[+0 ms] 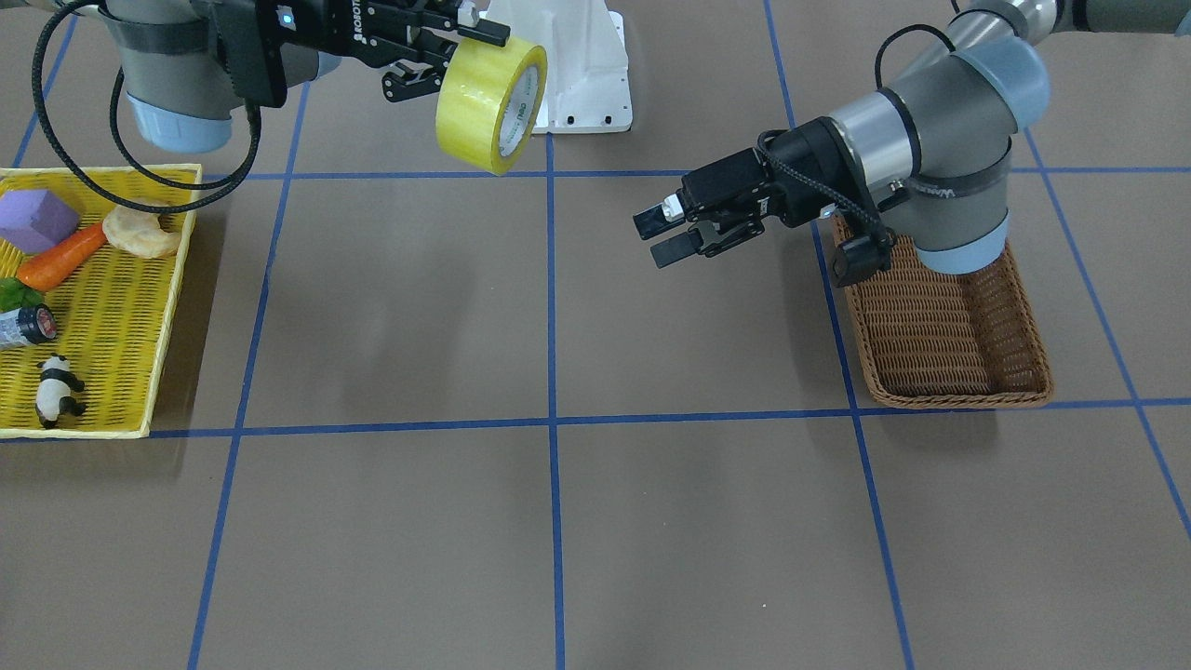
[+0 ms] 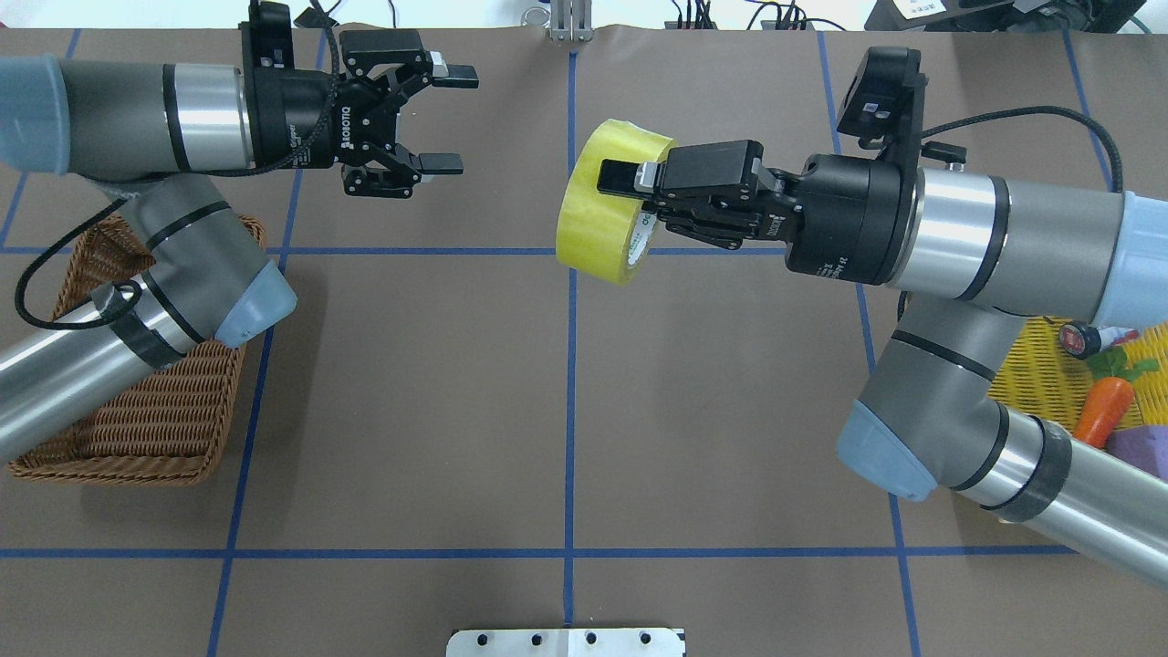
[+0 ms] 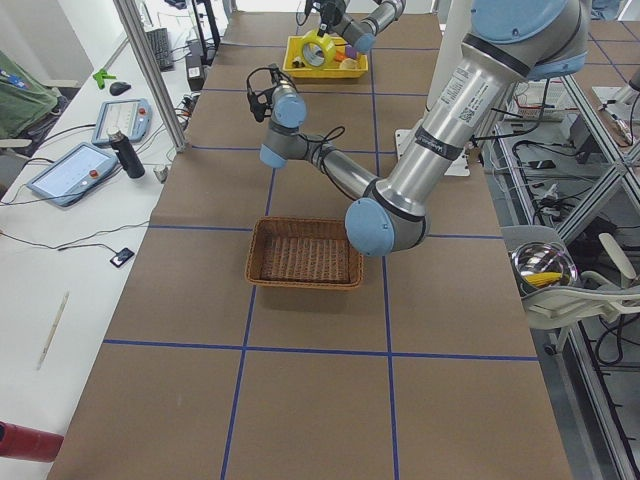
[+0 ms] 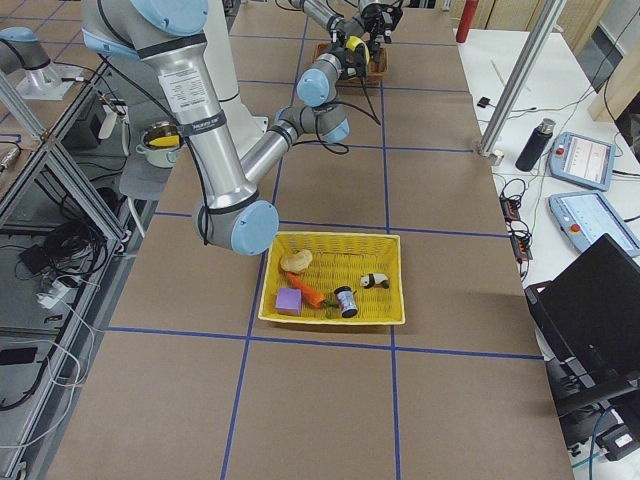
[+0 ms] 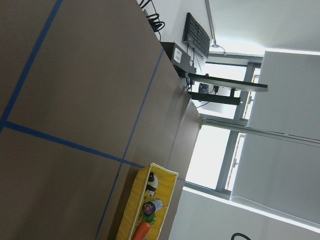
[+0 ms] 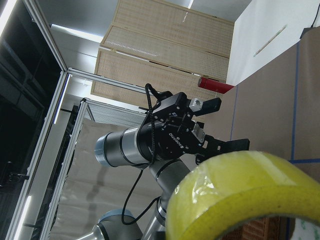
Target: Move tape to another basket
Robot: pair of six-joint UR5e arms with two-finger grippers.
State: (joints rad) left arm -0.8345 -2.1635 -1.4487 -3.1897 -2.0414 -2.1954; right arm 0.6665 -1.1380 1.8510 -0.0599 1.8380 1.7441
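The yellow tape [image 2: 593, 219] hangs in the air over the table's middle, held on edge. My right gripper [image 2: 630, 196] is shut on its wall, one finger [image 2: 620, 175] outside and the other in the core. It shows in the front view too, where the tape [image 1: 488, 104] hangs from the right gripper [image 1: 470, 51]. My left gripper [image 2: 453, 119] is open and empty, level with the tape and a short gap from it, pointing at it. The brown wicker basket [image 2: 155, 429] lies under the left arm's elbow; the part of it in view is empty [image 1: 940, 335].
A flat yellow tray [image 1: 121, 316] on the robot's right holds a purple block [image 1: 35, 219], a carrot [image 1: 60, 259], a bun [image 1: 141, 233], a small jar [image 1: 23, 326] and a panda figure [image 1: 58, 389]. A white mount plate [image 1: 577, 74] sits at the robot's base.
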